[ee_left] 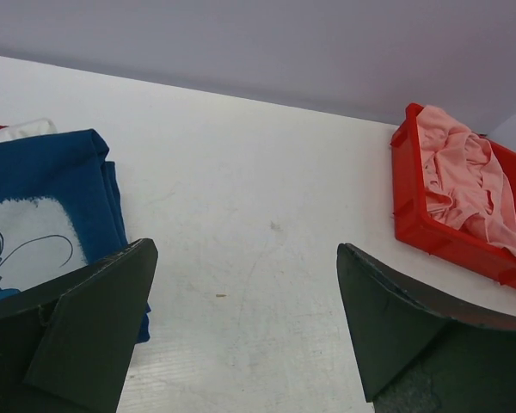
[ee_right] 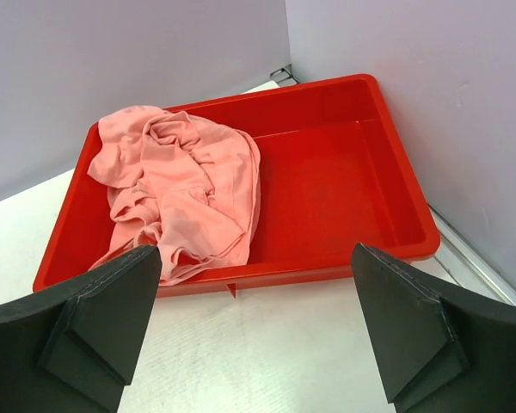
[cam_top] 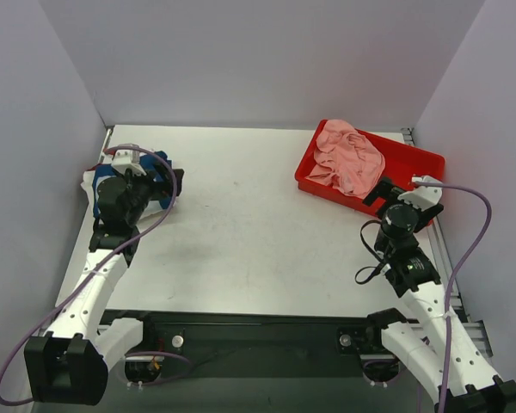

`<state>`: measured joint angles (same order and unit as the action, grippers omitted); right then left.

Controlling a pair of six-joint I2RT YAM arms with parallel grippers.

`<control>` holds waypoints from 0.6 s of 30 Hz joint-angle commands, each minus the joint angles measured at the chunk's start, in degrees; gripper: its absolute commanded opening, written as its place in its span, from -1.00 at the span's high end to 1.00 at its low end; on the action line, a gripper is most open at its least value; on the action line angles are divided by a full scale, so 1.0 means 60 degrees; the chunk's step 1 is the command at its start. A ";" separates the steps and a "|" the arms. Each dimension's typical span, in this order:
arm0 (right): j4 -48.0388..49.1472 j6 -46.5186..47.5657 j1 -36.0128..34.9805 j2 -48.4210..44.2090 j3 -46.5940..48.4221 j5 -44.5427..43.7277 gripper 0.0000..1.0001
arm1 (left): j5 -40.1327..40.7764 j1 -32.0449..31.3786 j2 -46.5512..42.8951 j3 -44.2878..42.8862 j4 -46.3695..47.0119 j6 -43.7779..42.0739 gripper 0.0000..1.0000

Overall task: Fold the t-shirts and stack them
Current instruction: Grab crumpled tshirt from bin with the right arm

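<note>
A crumpled salmon-pink t-shirt lies in the left part of the red tray at the back right; it also shows in the right wrist view and the left wrist view. A folded navy blue t-shirt with white mouse print lies at the table's left on a stack, with white cloth and a red edge under it; in the top view my left arm hides most of it. My left gripper is open and empty beside the stack. My right gripper is open and empty just before the tray's near wall.
Grey walls close in the table on the left, back and right. The red tray has bare floor in its right half. A metal rail runs along the table's right edge.
</note>
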<state>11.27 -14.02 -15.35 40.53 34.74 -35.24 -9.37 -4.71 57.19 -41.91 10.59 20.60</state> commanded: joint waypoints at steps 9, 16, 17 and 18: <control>0.0188 -0.0242 0.0040 -0.0398 0.0171 -0.0454 -1.00 | 0.0711 0.0053 -0.0405 0.0231 0.0680 -0.0020 -0.95; -0.0894 0.0008 0.0478 0.0990 0.1721 0.0729 -1.00 | 0.1135 0.0053 -0.0025 0.0042 0.0243 -0.0137 -0.95; -0.1462 -0.0195 0.0871 0.1718 0.2377 0.1472 -1.00 | 0.1325 0.0053 0.0048 -0.0060 0.0097 -0.0224 -0.95; -0.1685 -0.0270 0.1048 0.2103 0.2775 0.1987 -1.00 | 0.1341 0.0038 0.0179 -0.0133 -0.0166 -0.0254 -0.95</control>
<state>5.45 -14.96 -12.10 46.65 43.66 -31.53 -3.79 -4.71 56.84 -40.32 10.76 20.32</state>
